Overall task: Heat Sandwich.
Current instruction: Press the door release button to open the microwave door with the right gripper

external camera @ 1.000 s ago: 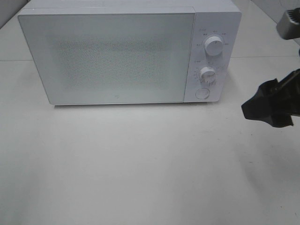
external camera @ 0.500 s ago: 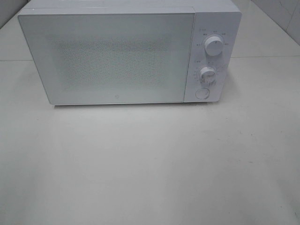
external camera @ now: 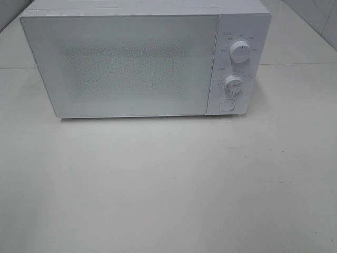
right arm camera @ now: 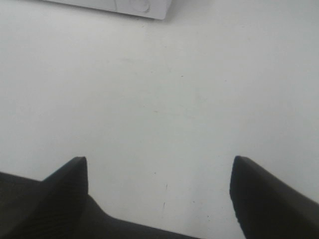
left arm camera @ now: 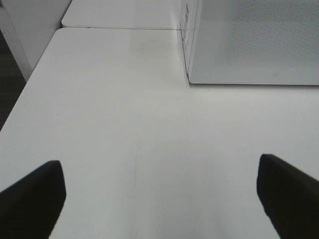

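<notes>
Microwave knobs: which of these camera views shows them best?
The exterior high view. It faces the microwave from the front, so the upper knob, lower knob and round button all show. The left wrist view shows only the door's corner, no knobs; the right wrist view catches just the bottom edge with the round button.

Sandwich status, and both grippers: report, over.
Left gripper open, empty, above the table. Right gripper open, empty. Sandwich not in view; microwave door shut. Nothing seen blocking the door.
</notes>
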`<act>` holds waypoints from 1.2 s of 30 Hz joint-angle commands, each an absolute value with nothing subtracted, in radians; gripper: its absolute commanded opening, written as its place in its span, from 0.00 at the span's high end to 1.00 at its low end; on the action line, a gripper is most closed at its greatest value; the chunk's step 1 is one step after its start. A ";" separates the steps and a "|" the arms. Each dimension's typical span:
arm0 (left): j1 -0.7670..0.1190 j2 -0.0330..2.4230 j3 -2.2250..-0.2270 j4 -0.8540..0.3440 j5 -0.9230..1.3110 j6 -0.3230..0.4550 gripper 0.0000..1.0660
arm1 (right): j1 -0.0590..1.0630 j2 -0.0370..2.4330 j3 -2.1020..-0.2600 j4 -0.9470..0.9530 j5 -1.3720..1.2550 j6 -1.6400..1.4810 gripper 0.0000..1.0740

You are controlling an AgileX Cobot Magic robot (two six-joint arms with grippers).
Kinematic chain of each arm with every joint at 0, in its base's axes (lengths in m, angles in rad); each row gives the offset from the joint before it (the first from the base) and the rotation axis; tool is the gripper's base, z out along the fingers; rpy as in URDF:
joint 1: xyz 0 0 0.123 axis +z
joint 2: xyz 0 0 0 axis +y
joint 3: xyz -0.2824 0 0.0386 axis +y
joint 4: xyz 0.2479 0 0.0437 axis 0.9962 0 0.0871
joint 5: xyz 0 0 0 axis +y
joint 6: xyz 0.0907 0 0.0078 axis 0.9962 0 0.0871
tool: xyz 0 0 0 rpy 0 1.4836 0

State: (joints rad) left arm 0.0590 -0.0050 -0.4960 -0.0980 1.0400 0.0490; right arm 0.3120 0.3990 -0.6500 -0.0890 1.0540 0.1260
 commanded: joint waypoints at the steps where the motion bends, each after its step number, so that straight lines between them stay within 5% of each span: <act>1: 0.051 -0.031 -0.494 -0.098 1.036 0.042 0.08 | 0.247 0.330 -0.650 -0.094 1.069 0.080 0.29; 22: 0.051 -0.031 -0.494 -0.098 1.036 0.042 0.08 | 0.221 -0.016 -0.505 -0.077 1.041 0.076 0.29; 36: 0.051 -0.031 -0.494 -0.098 1.036 0.042 0.08 | 0.128 -0.031 -0.505 -0.059 1.041 0.050 0.29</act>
State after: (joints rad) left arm 0.0590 -0.0050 -0.4960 -0.0980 1.0400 0.0490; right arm 0.1340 -0.0040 -0.5050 -0.0600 1.0460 0.0610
